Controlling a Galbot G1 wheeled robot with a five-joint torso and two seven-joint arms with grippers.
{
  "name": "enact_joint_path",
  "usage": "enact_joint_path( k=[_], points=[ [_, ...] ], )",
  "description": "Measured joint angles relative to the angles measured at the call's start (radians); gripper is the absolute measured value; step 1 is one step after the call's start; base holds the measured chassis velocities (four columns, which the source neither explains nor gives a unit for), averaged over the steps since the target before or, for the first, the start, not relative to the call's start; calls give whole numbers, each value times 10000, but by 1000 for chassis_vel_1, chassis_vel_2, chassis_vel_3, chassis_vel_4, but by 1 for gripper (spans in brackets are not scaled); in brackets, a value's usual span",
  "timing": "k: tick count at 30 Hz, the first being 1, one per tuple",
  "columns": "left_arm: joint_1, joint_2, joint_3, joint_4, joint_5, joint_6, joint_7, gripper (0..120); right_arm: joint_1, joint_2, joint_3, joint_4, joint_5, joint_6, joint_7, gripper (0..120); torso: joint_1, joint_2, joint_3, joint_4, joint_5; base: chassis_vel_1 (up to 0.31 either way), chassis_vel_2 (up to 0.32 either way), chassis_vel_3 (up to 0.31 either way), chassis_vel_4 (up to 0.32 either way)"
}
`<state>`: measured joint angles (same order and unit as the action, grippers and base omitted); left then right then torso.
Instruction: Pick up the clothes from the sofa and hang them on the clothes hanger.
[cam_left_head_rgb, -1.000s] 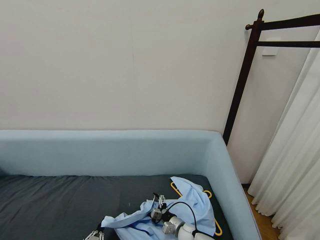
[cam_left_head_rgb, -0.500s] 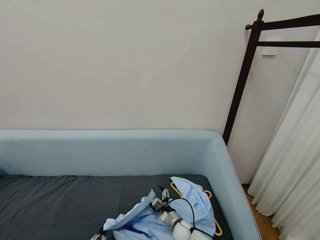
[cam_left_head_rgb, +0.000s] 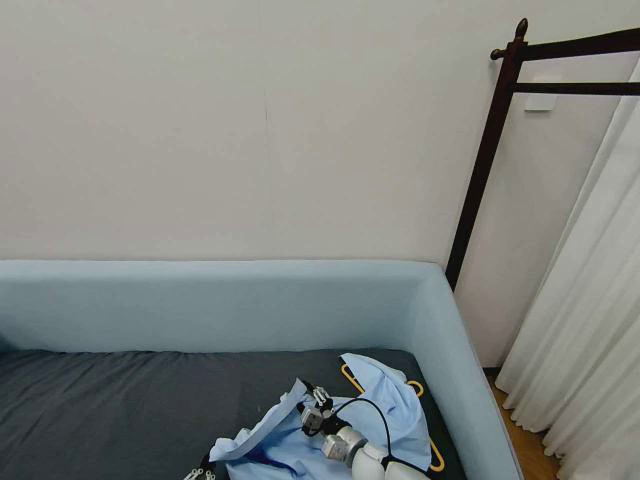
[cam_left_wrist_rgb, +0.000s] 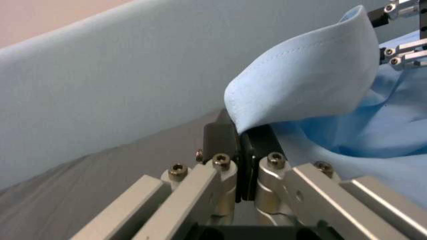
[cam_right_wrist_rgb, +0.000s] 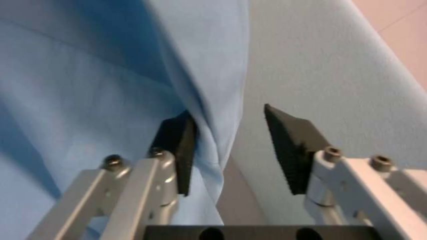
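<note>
Crumpled light-blue shirt (cam_left_head_rgb: 385, 415) sits btm centre-right of the head view, on the dark grey seat of the sofa (cam_left_head_rgb: 200, 300) near its right-hand arm, w/ a stitched strip lifted off the pile & a yellow-edged thing (cam_left_head_rgb: 437, 460) peeking out beneath. At the btm edge, left of the pile, the left gripper (cam_left_wrist_rgb: 239, 145) is clenched on a folded-over edge of the fabric, pads tight together. On top of the pile the right gripper (cam_right_wrist_rgb: 230, 122) has its jaws apart w/ a hanging fold btwn them, cloth touching one pad (cam_right_wrist_rgb: 179, 140) only; a dark wooden rack (cam_left_head_rgb: 485, 160) stands upper right, well apart.
</note>
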<state>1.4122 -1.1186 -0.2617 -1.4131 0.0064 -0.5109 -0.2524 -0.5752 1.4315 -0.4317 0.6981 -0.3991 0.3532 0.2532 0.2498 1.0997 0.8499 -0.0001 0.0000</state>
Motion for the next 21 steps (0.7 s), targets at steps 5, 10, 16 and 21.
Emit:
enact_joint_path(
  k=[5, 10, 16, 21],
  points=[
    [48, -3, -32, -7, 42, -10, -11, 0, 35, 56, 49, -66, 3, 66, 44, 19, 0, -1, 0, 1, 0, 0, 0, 0, 0],
    [50, 0, -45, -4, 61, -15, -41, 0, 40, -20, 99, 81, 7, 131, 136, 1, 0, -1, 0, 1, 0, 0, 0, 0, 0],
    [-145, 204, -58, -386, -96, 406, -208, 0, 88, -553, 12, 1176, 603, -235, 308, 0, 0, -1, 0, 2, -2, 0, 0, 0, 0],
    [-781, 1038, 93, -1527, -1195, 1566, -394, 0, 252, -1470, -673, 3029, 1893, -1370, 681, 0, 0, -1, 0, -3, 0, 0, 0, 0, 0]
  ],
)
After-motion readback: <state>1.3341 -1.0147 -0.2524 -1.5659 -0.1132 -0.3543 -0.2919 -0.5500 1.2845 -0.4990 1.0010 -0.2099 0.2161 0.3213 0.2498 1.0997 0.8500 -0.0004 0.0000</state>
